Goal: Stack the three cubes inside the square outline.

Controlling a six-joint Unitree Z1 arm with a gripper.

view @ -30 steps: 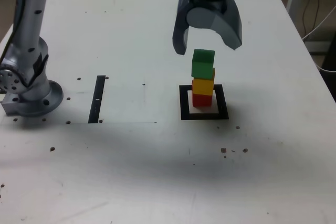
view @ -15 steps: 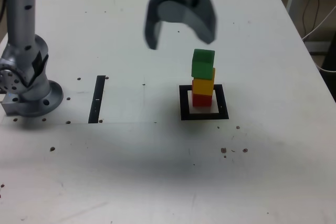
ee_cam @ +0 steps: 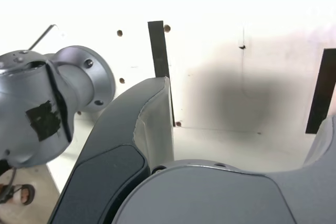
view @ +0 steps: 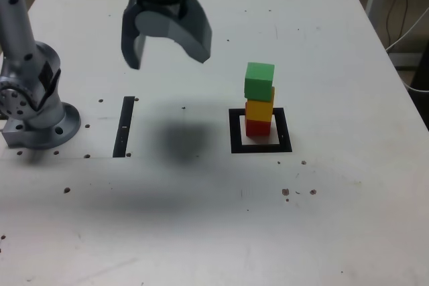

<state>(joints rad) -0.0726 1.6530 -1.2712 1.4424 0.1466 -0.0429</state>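
Three cubes stacked in one column: red cube (view: 258, 127) at the base, yellow cube (view: 259, 110) on it, green cube (view: 259, 80) on top, sitting slightly askew. Stack standing inside the square outline (view: 234, 133), a thick black frame with a white centre, on the white table (view: 322, 219). Gripper (view: 168, 50) raised above the table, well apart from the stack, toward the exterior view's left. Jaws spread wide, holding nothing, touching nothing, pointing downward. Dark shadow on the table beneath. Thin black strip (view: 124, 126) lying flat farther toward the exterior view's left. Arm base (view: 33, 112) at that far edge, grey and round. In the wrist view, two grey fingers and the palm filling the foreground.
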